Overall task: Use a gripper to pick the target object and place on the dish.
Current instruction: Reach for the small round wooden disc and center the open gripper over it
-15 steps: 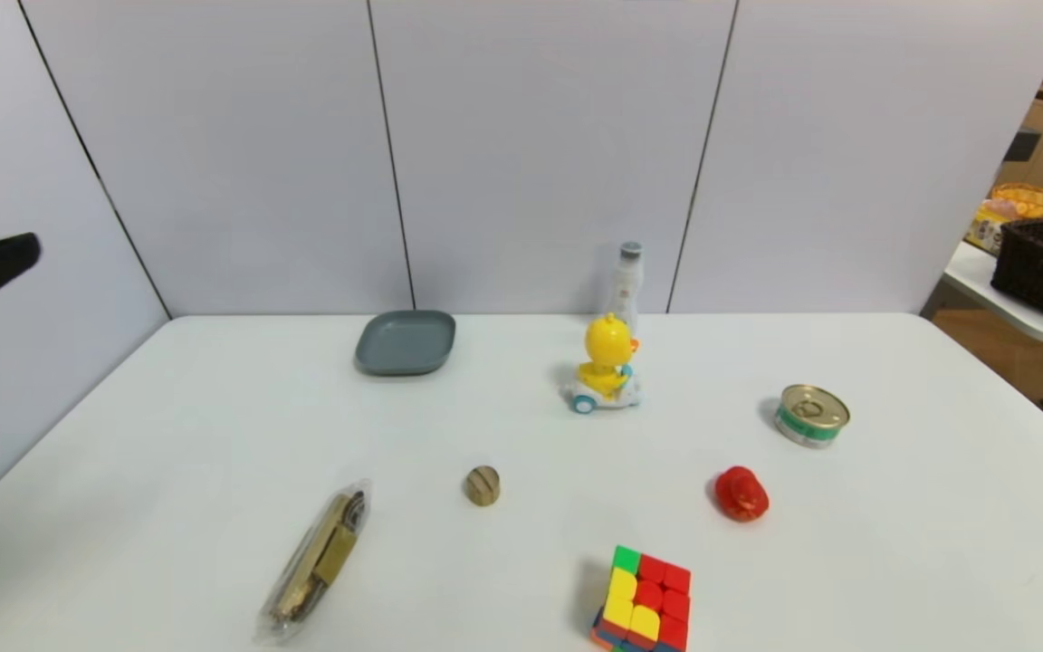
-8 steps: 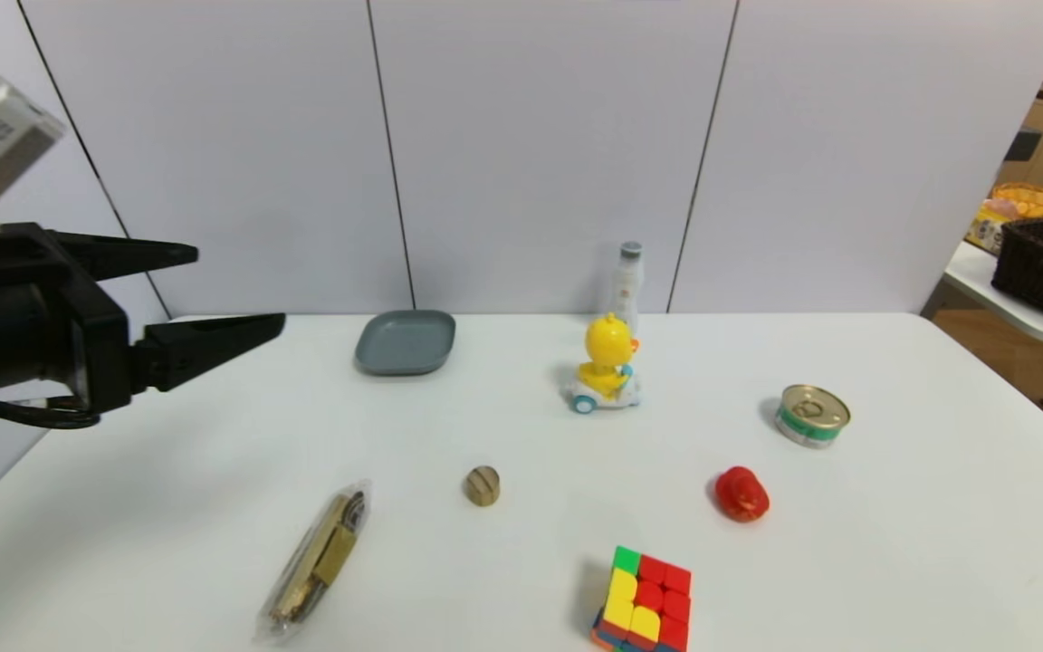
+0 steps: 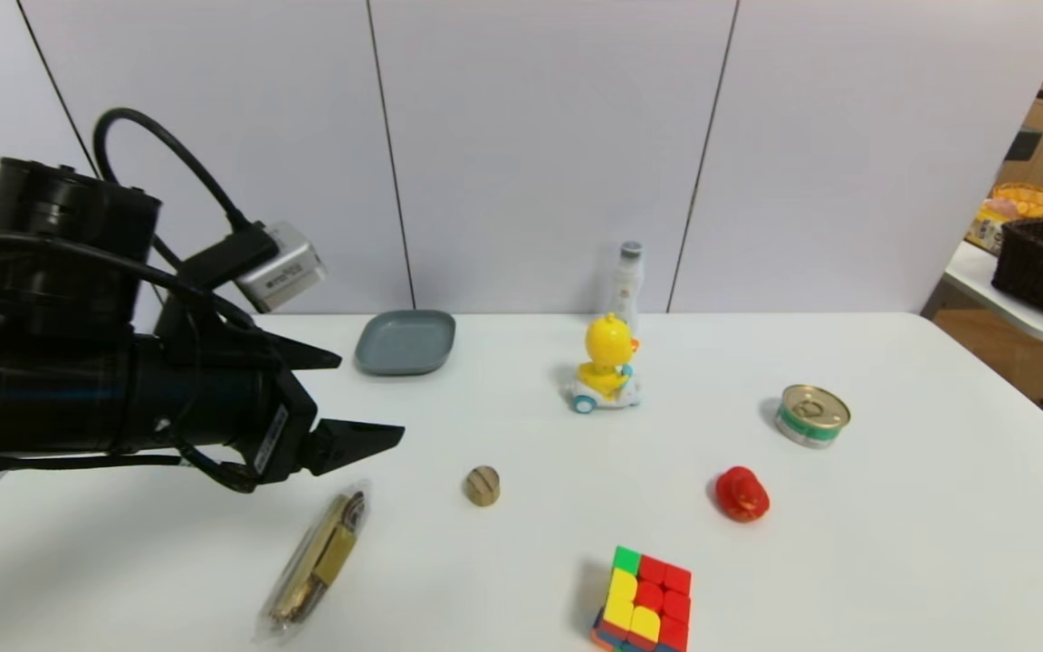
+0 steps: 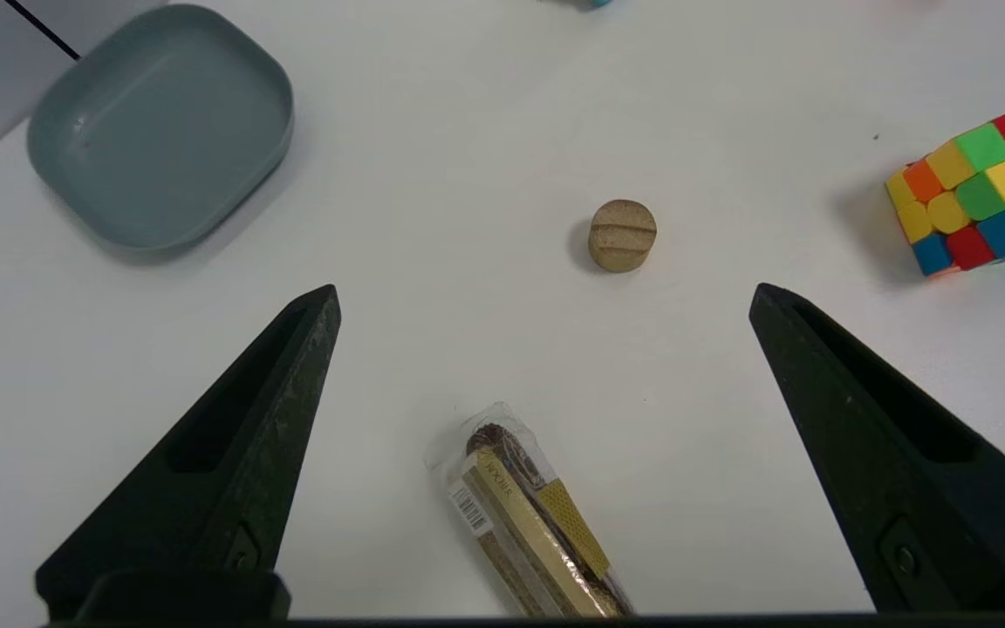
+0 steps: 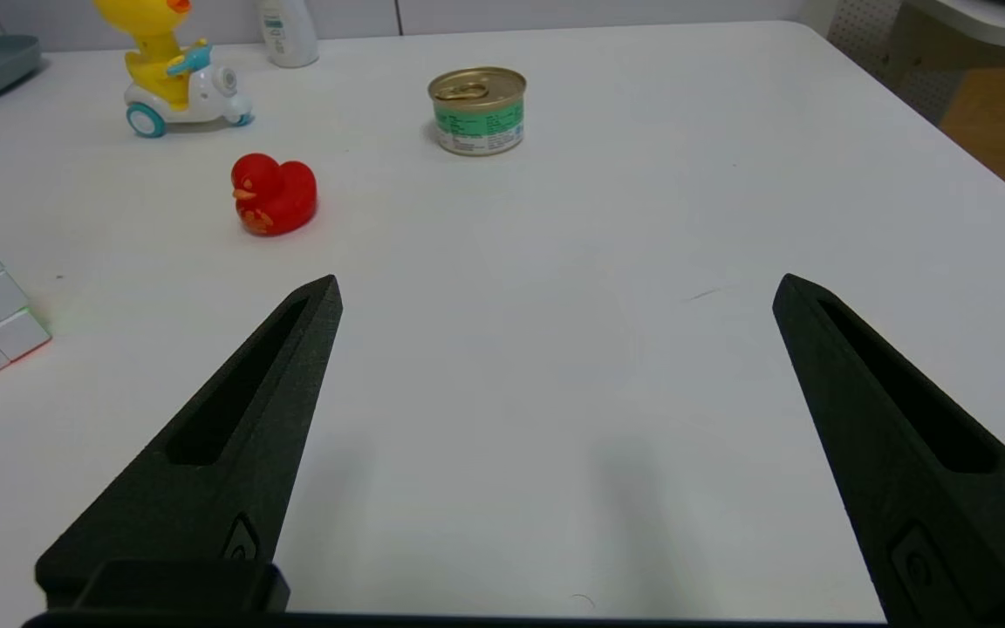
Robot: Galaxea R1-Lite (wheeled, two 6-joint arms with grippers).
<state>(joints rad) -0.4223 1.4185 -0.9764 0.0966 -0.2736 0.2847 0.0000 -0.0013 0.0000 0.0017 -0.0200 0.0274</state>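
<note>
In the head view, the black pointed-finger left gripper [image 3: 372,398] hangs wide apart and empty, approaching the small round tan wooden knob [image 3: 483,486] on the table, needing next to centre above it and descend.

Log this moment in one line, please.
left hand: open, empty, above table | wooden knob: on table, ungrasped | dish: knob not yet on it | right hand: open, idle

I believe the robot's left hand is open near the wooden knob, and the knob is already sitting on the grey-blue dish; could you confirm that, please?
Not quite: the knob is not on the dish; the head view shows it on the white table, apart from the dish. The left hand is indeed open near it.
</note>
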